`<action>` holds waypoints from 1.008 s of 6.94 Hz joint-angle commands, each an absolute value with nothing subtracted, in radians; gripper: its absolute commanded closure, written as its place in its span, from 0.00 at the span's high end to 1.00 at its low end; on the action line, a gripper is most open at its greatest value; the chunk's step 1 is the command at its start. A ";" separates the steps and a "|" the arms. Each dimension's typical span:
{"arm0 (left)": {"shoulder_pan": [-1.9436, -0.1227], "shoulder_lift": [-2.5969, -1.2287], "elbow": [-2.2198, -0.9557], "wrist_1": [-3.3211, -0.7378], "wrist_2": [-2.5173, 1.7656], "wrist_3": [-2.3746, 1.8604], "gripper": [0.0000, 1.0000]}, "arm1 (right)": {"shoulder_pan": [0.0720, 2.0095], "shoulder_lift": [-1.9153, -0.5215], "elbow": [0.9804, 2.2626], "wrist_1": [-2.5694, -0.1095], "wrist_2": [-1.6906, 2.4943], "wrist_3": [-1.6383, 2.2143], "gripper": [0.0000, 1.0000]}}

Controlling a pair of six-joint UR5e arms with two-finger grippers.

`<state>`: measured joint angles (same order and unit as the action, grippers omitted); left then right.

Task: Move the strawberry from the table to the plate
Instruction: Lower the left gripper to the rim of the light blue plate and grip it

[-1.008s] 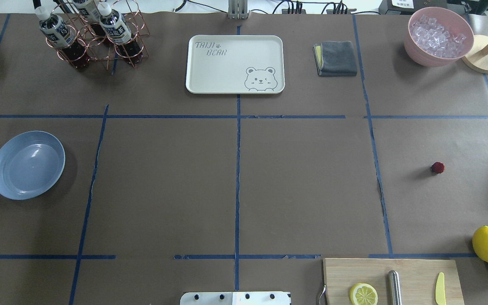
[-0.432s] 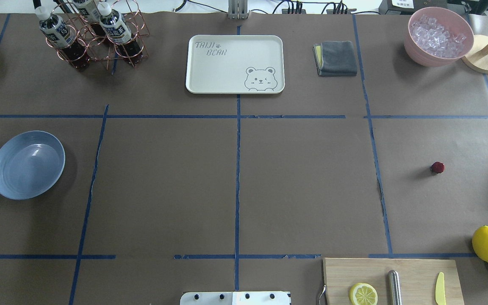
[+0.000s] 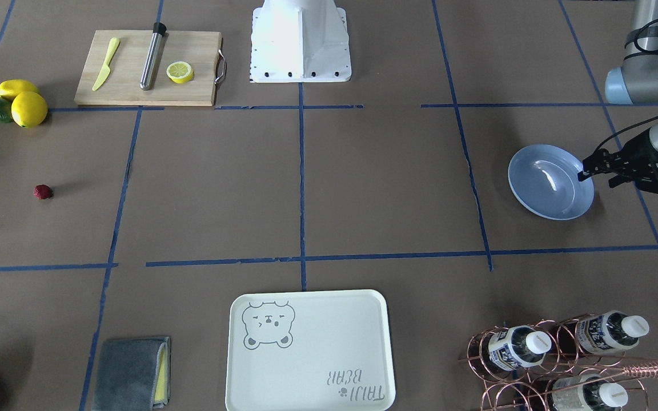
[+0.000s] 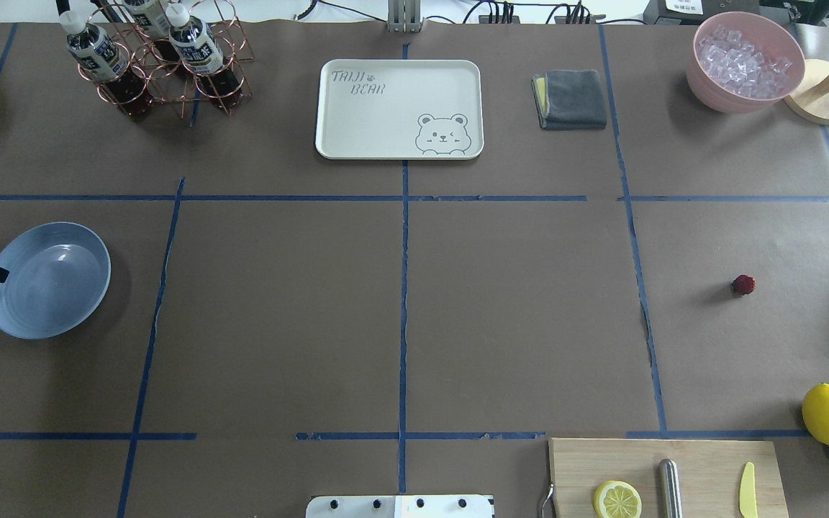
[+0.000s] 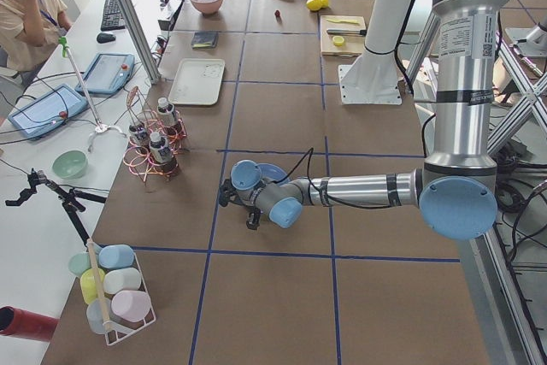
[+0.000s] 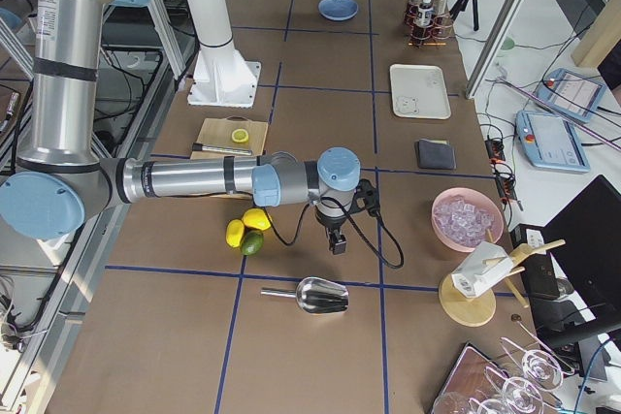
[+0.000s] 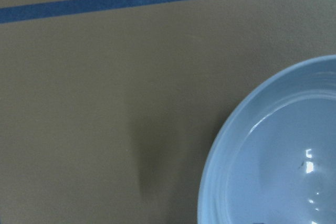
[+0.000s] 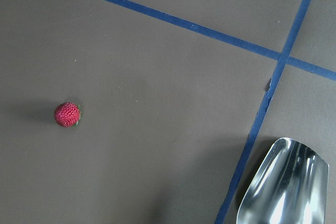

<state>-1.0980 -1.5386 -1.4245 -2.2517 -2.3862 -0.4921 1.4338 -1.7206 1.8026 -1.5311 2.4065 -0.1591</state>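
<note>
One strawberry [image 4: 743, 284] lies on the table [image 4: 515, 324], one plate [image 4: 55, 288] well apart.

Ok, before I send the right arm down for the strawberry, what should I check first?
1. Strawberry lying free on the table: ok.
2. Strawberry centred in the right wrist view: not ok, it sits far to the left.
3. Right gripper open: ok.
4. Metal scoop apart from the strawberry: ok.
5. Light-blue plate empty: ok.
6. Left gripper clear of the plate: not ok, its tip is at the rim.
</note>
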 commanded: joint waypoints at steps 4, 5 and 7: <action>-1.083 -1.546 -1.422 -2.249 -2.388 -0.492 0.55 | 1.433 -1.721 1.799 -1.532 2.410 -0.158 1.00; -1.069 -1.548 -1.422 -2.249 -2.388 -0.494 0.50 | 1.433 -1.721 1.799 -1.532 2.411 -0.158 1.00; -1.062 -1.549 -1.425 -2.250 -2.388 -0.497 0.05 | 1.433 -1.721 1.799 -1.532 2.413 -0.158 1.00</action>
<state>-1.0661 -1.5480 -1.4235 -2.2492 -2.3883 -0.4947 1.4327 -1.7211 1.7986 -1.5325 2.4117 -0.1580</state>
